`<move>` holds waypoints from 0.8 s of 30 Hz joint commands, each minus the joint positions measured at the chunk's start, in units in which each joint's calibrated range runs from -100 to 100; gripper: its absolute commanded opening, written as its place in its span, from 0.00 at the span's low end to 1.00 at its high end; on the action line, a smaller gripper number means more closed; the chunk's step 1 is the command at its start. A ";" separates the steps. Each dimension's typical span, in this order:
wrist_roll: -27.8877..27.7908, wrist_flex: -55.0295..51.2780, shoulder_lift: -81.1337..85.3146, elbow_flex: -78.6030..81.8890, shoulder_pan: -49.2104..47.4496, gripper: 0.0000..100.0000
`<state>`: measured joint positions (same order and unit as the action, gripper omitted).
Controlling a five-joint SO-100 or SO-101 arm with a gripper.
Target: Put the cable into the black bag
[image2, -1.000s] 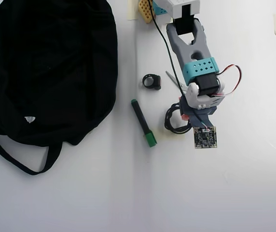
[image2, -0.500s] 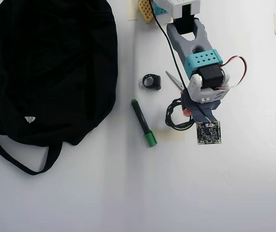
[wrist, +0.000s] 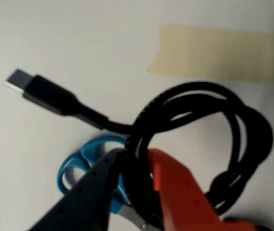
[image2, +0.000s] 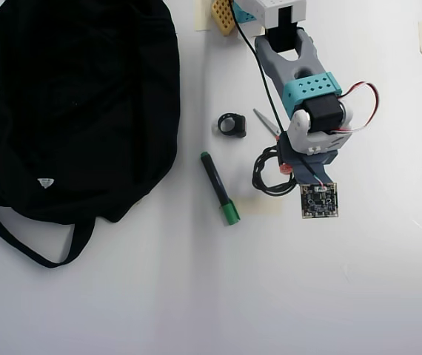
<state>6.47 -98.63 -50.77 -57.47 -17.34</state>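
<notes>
1. Cable [wrist: 194, 139], wrist view: a black braided cord wound in a loop fills the middle, its plug end stretching to the upper left over the white table [wrist: 55, 38]. The claw [wrist: 136, 166] pinches the loop's left side between a black finger and an orange finger [wrist: 180, 192]. Blue scissors [wrist: 86, 161] lie under the fingers. A strip of tan tape [wrist: 214, 53] sits above the loop.

2. Overhead view: the cable [image2: 264, 180] lies just left of the arm's tip, well apart from the black bag [image2: 78, 103] at far left. A black ring [image2: 232, 124] and a green-capped marker [image2: 220, 188] lie between them.
</notes>
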 commanded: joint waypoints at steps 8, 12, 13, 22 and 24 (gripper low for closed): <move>-0.28 -0.94 12.18 10.21 0.14 0.02; -0.28 -0.94 17.08 16.68 0.21 0.02; -0.28 -0.94 18.15 18.03 0.21 0.02; -0.23 -0.94 27.03 28.36 0.74 0.02; -0.23 -0.94 28.53 29.89 0.81 0.02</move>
<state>6.47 -98.71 -28.10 -29.01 -17.27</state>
